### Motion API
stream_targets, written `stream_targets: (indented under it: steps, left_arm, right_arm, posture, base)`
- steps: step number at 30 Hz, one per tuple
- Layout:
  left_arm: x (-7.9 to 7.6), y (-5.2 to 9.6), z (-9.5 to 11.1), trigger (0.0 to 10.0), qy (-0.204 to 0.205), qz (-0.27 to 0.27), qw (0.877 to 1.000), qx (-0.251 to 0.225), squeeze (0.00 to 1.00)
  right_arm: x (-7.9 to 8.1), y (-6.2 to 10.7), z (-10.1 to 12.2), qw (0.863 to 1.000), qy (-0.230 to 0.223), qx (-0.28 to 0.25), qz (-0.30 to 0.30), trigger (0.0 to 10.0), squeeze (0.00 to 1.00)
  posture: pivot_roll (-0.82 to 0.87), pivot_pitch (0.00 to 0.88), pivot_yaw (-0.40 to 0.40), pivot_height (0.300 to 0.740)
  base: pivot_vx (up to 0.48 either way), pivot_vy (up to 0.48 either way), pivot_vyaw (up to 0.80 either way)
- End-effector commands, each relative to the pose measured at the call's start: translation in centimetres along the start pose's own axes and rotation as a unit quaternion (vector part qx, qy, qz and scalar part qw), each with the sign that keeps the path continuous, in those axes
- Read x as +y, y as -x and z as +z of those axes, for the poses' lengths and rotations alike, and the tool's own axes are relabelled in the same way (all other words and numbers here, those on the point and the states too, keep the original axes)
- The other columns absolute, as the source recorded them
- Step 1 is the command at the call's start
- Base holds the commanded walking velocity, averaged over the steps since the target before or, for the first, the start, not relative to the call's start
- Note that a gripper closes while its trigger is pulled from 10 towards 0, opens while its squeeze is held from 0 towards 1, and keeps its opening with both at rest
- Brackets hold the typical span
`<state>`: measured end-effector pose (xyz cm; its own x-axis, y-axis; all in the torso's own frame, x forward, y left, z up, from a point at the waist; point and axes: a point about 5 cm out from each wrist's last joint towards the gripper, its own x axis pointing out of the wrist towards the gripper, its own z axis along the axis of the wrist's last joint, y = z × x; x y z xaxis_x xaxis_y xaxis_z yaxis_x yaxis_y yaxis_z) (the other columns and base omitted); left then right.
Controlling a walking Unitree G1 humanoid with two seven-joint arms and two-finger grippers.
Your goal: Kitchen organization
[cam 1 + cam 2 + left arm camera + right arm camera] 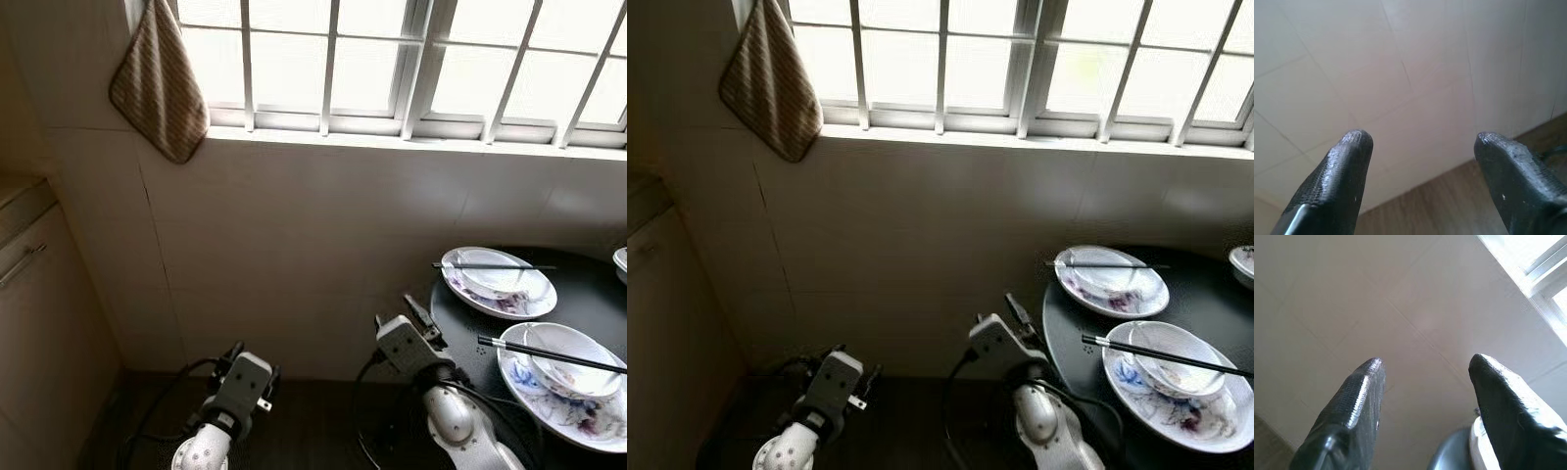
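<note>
A round black table [588,294] stands at the right. On it, a floral plate [505,297] carries a white bowl [495,274] with black chopsticks [490,265] laid across. A nearer plate [568,406] holds another bowl [568,357] crossed by chopsticks [554,354]. My right gripper [421,315] hovers just left of the table's edge, open and empty, and faces the tiled wall in the right wrist view [1425,364]. My left gripper [235,352] is low over the floor, open and empty, with its fingers apart in the left wrist view [1420,142].
A striped brown towel [160,83] hangs at the barred window's [392,59] left corner. A beige cabinet [39,323] with a handle stands on the left. The tiled wall [294,235] is straight ahead, dark floor [313,411] below. Another dish [621,259] shows at the right edge.
</note>
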<state>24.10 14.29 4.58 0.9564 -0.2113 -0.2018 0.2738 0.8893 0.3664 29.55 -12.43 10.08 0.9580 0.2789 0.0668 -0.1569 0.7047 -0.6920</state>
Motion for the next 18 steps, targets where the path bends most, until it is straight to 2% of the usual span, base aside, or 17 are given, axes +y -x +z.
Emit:
stream_targets:
  steps: [1, 2, 11, 13, 18]
  left_arm:
    - [-0.1, -0.3, 0.4, 10.0, 0.009, 0.003, 1.0, -0.006, 0.0]
    - [-0.1, -0.3, 0.4, 10.0, 0.009, 0.003, 1.0, -0.006, 0.0]
    - [0.0, -0.4, 0.3, 10.0, 0.012, 0.005, 1.0, -0.006, 0.0]
    - [0.1, -0.4, 0.3, 10.0, 0.015, 0.006, 1.0, -0.006, 0.0]
    - [0.1, -0.5, 0.3, 10.0, 0.016, 0.005, 1.0, -0.005, 0.0]
  right_arm:
    - [-0.6, -0.1, -1.5, 0.998, 0.049, 0.032, 0.0, 10.0, 0.0]
    - [-0.6, -0.3, -2.0, 0.997, 0.066, 0.044, 0.004, 10.0, 0.0]
    - [-0.9, -0.8, -3.5, 0.99, 0.113, 0.084, 0.012, 10.0, 0.0]
    - [-2.0, -1.5, -4.5, 0.983, 0.147, 0.107, 0.005, 10.0, 0.0]
    - [-3.0, -2.0, -5.4, 0.977, 0.172, 0.125, 0.003, 10.0, 0.0]
  posture:
    - [-0.05, 0.0, -0.05, 0.74]
    - [-0.05, 0.0, -0.051, 0.74]
    - [-0.05, 0.0, -0.053, 0.74]
    - [-0.05, 0.0, -0.054, 0.74]
    - [-0.04, 0.0, -0.053, 0.74]
  base:
    - [0.0, 0.0, 0.0]
    - [0.0, 0.0, 0.0]
    - [0.0, 0.0, 0.0]
    - [0.0, 0.0, 0.0]
    - [0.0, 0.0, 0.0]
